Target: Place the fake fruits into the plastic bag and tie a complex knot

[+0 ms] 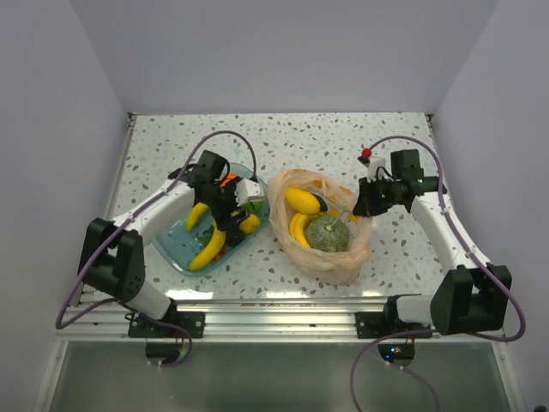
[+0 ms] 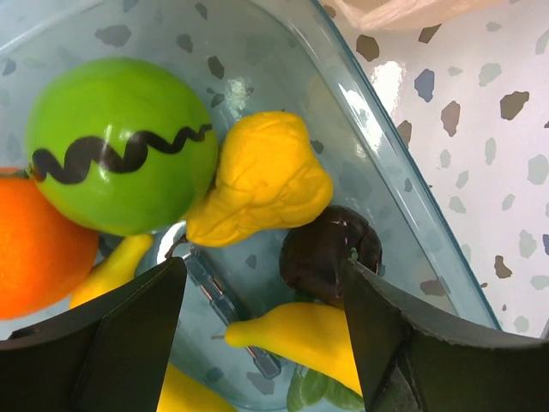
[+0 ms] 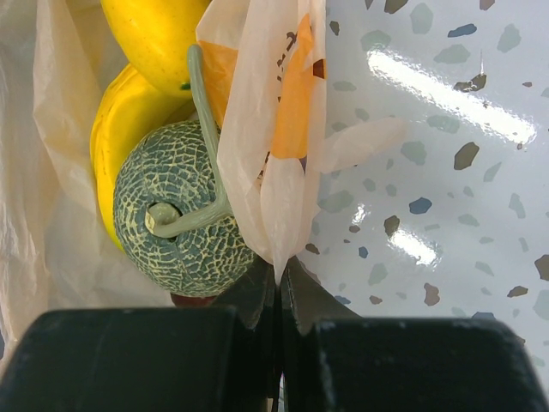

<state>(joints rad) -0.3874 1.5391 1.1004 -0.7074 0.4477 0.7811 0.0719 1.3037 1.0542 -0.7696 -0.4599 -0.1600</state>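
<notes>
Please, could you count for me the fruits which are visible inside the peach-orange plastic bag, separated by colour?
Yellow: 2 (upper yellow fruit, lower yellow fruit)
Grey-green: 1 (melon)
Total visible in the bag: 3
A dark red sliver under the melon is too hidden to count.

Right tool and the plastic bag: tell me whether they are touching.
Touching. The right wrist view shows the right tool shut on a fold of the plastic bag, with the thin film pinched between its closed jaws.
</notes>
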